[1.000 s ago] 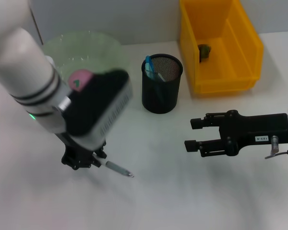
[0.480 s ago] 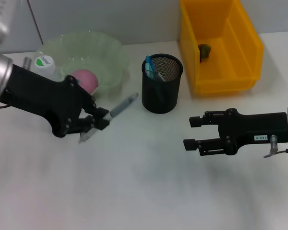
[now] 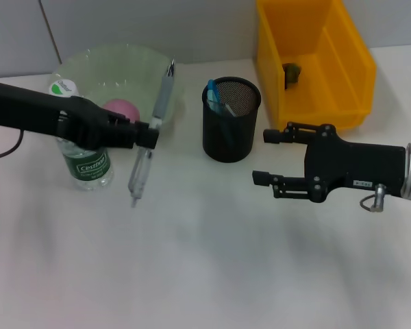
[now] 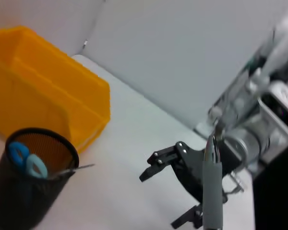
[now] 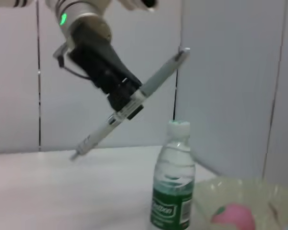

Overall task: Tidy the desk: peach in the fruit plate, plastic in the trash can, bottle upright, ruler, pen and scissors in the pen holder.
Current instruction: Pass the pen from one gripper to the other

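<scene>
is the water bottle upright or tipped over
Upright. The bottle stands on the desk beside the fruit plate, white cap on top, clearly vertical in the right wrist view.

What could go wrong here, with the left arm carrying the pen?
The left gripper holds the pen near its middle and tilted, so it could pivot or slip. The bottle stands right under that arm, so a low swing might topple it. The pen holder already contains scissors, leaving less room.
</scene>
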Controlling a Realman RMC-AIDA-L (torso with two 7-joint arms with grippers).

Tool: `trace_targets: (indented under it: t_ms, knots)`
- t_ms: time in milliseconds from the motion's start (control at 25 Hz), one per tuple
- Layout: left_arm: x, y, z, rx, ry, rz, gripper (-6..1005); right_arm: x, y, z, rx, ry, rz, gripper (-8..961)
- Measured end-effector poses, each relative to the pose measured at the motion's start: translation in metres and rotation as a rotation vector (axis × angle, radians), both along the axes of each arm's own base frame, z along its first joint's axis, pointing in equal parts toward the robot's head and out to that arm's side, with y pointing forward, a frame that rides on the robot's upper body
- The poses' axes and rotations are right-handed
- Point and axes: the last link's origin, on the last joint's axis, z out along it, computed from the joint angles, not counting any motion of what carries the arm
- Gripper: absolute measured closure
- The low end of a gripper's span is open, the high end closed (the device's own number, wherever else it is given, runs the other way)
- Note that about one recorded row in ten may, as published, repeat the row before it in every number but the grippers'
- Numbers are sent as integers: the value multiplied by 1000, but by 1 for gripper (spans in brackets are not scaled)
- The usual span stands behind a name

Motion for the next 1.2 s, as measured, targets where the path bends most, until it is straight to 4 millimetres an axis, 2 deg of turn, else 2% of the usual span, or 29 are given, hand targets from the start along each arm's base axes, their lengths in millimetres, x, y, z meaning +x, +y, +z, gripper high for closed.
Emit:
trace_targets:
  t_ms: [80, 200, 360, 400, 440, 600, 800, 1200]
  knots:
    - [1, 0, -1, -12, -8, 33, 858, 0, 0, 0, 23, -10, 28, 212]
    - [3, 1, -7, -53, -27, 191, 858, -1, 1, 1, 115, -41, 126, 215]
    - [4, 2, -7, -71, -41, 284, 857, -4, 3, 3, 273, -51, 240, 215]
    - [2, 4, -9, -80, -50, 340, 857, -5, 3, 2, 362, -47, 287, 215]
    - [2, 4, -9, -80, -50, 340, 857, -5, 3, 2, 362, -47, 287, 215]
    - [-4, 9, -13, -116, -77, 472, 857, -8, 0, -5, 556, -60, 401, 215]
    - [0, 13, -14, -145, -83, 548, 857, -13, -7, -13, 687, -99, 524, 215]
    - [13, 16, -25, -240, -76, 610, 857, -20, -20, -27, 805, -169, 739, 215]
